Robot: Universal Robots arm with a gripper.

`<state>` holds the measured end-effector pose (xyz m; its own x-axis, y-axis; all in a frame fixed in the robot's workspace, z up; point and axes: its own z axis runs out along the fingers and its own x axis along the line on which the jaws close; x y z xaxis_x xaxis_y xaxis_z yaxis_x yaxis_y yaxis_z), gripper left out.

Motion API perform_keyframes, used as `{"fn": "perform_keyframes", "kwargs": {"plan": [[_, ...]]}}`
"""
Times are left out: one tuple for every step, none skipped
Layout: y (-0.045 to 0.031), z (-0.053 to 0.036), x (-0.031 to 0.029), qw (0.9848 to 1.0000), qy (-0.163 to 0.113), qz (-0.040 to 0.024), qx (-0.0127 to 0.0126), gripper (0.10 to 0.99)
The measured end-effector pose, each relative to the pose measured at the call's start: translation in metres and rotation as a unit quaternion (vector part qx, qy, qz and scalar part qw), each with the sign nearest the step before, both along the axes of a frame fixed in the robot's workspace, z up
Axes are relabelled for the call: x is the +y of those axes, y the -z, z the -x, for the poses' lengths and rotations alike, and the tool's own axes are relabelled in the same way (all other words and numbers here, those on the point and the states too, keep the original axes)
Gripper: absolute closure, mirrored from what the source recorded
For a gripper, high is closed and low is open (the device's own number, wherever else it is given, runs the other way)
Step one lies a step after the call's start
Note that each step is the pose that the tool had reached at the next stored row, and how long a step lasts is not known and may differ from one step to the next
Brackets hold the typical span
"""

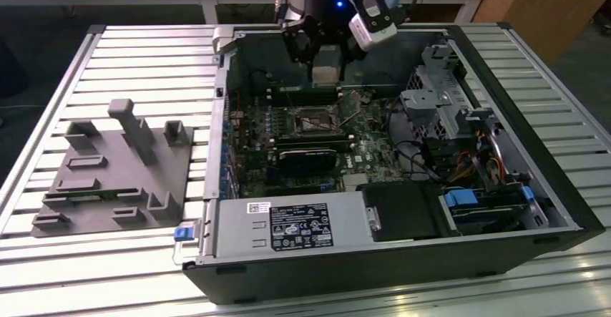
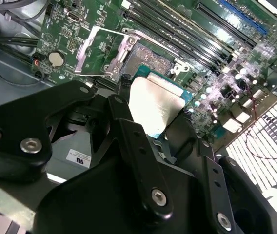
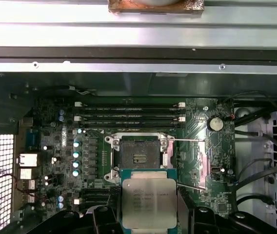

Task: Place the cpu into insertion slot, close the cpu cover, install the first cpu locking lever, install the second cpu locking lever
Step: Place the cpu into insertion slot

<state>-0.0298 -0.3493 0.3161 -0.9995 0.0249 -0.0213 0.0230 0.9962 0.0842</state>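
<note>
While I hang over the open computer case (image 1: 382, 152), my jaws are clamped on the cpu (image 3: 149, 202), gripping it by two opposite edges. Its silver top is visible in both wrist views (image 2: 154, 105). The cpu is off the board, held above the green motherboard (image 3: 202, 161) just beside the insertion slot (image 3: 139, 155), not in it. The slot is bare, with its dark centre exposed and nothing seated.

In the second wrist view the cpu cover (image 2: 123, 48) is flipped open and tilted up off the slot, with green board showing through its cut-out. Two thin locking levers are unlatched and stick out from the slot: first lever (image 3: 189, 140), second lever (image 3: 192, 186). The coin cell (image 3: 215, 123) is near the first lever's end. The long black memory slots (image 3: 131, 117) run along the slot's other side.

In the exterior view the case lies on its side on the slatted metal tabletop (image 1: 143, 59). A grey parts fixture (image 1: 114, 167) sits at the exterior view's left, just beside the case. The power supply (image 1: 286, 227) is at the case's near end.
</note>
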Motion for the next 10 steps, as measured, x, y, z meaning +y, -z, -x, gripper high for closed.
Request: {"fn": "perform_keyframes", "kwargs": {"plan": [[0.0011, 0.0, 0.0, 1.0, 0.0, 0.0, -0.0008, 0.545], [0.0022, 0.0001, 0.0, 1.0, 0.0, 0.0, -0.0015, 0.545], [0.0032, 0.0001, 0.0, 1.0, 0.0, 0.0, -0.0023, 0.545], [0.0043, 0.0001, 0.0, 1.0, 0.0, 0.0, -0.0031, 0.545], [0.0054, 0.0001, 0.0, 1.0, 0.0, 0.0, -0.0038, 0.545], [0.0065, 0.0001, 0.0, 1.0, 0.0, 0.0, -0.0046, 0.545], [0.0075, 0.0001, 0.0, 1.0, 0.0, 0.0, -0.0052, 0.545], [0.0086, 0.0001, 0.0, 1.0, 0.0, 0.0, -0.0059, 0.545], [0.0097, 0.0001, 0.0, 1.0, 0.0, 0.0, -0.0065, 0.545], [0.0108, 0.0001, 0.0, 1.0, 0.0, 0.0, -0.0071, 0.545]]}}
